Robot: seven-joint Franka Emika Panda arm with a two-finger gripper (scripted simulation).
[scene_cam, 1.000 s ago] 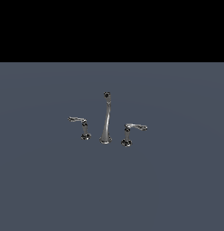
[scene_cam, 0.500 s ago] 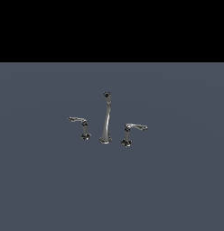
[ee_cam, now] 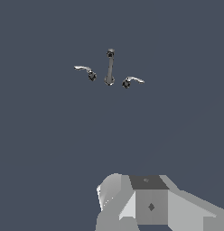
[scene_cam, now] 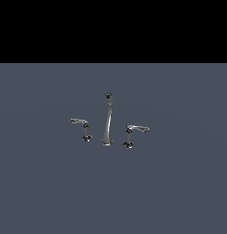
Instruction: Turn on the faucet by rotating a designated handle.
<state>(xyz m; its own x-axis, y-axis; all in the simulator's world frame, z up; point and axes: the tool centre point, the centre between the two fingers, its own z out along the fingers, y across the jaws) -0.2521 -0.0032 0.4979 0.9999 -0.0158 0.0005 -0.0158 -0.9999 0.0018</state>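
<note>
Nothing has moved; pincer (ee_cam: 145, 203) well off handle (scene_cam: 78, 122).

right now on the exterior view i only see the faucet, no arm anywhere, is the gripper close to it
Observer: No. In the wrist view the gripper shows only as a pale grey body at the frame's edge, with a wide stretch of bare grey surface between it and the faucet.
Operator: open or shut
Observer: Cannot tell. Its fingertips are outside the wrist view.
Operator: does the wrist cam have the handle in frame
Observer: Yes. The handle shows there with nothing touching it, on one side of the spout; the twin handle is on the other side.
</note>
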